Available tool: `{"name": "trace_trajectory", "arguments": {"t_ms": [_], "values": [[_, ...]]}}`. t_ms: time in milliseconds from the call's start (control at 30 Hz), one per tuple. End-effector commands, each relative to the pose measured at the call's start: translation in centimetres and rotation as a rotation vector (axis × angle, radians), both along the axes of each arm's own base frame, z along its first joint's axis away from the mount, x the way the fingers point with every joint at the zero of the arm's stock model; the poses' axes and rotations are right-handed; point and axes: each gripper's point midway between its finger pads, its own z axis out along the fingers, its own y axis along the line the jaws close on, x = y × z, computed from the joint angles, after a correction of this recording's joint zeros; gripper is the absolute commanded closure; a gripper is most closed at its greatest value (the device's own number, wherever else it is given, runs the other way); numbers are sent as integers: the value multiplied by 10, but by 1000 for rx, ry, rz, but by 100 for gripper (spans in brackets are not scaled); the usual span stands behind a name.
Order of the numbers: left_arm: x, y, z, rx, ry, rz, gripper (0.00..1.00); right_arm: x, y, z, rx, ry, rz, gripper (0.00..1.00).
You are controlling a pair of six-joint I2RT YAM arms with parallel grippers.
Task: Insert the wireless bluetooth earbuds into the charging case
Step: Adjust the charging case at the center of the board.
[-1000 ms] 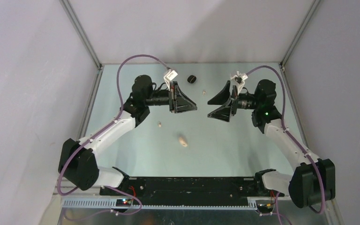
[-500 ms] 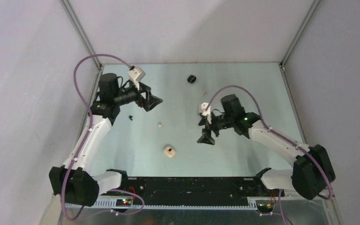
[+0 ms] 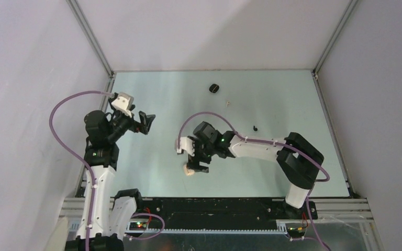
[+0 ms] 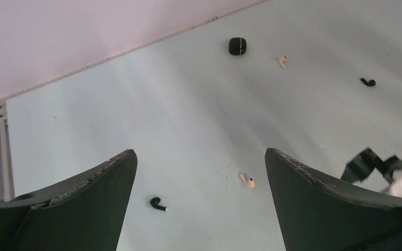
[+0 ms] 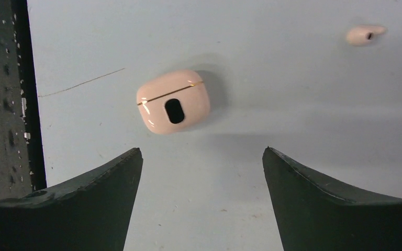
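Observation:
A closed beige charging case (image 5: 173, 101) lies on the table, just ahead of my open right gripper (image 5: 201, 151), whose fingers hold nothing. From above, that gripper (image 3: 199, 163) hovers beside the case (image 3: 189, 169). A closed black case (image 3: 214, 88) sits at the back. One beige earbud (image 4: 247, 181) and one black earbud (image 4: 157, 204) lie loose ahead of my open, empty left gripper (image 4: 199, 151), which is raised at the left (image 3: 149, 119). Another beige earbud (image 3: 228, 103) and another black earbud (image 3: 254, 127) lie further right.
The black base rail (image 5: 5, 94) runs along the near table edge close to the beige case. Grey walls enclose the table on three sides. The right forearm (image 3: 256, 149) stretches across the table's middle.
The left arm pulled back toward the left wall and its gripper opened wide. The right arm swung across to the near centre, over the beige case, which now lies nearer the front.

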Motion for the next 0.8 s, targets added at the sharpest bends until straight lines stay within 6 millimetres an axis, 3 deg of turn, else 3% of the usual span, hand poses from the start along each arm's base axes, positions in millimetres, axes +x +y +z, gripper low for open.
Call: {"name": "trace_trajectory", "arguments": {"t_ms": [0,233,300,467,633,767], "values": [[6,12,21,18,-75,56,1,1,16,3,-18,-136,78,8],[11,19,14,9,-49,78,0,-13,39,21,30,-115,228,1],[11,21,16,11,-54,86,1,-19,44,13,11,-122,254,1],[8,23,20,11,-70,94,1,-13,54,-13,-67,-196,241,1],[8,24,19,8,-64,92,1,-30,53,-17,-84,-125,291,1],[7,23,20,6,-65,88,1,-15,61,-22,-100,-206,217,1]]}}
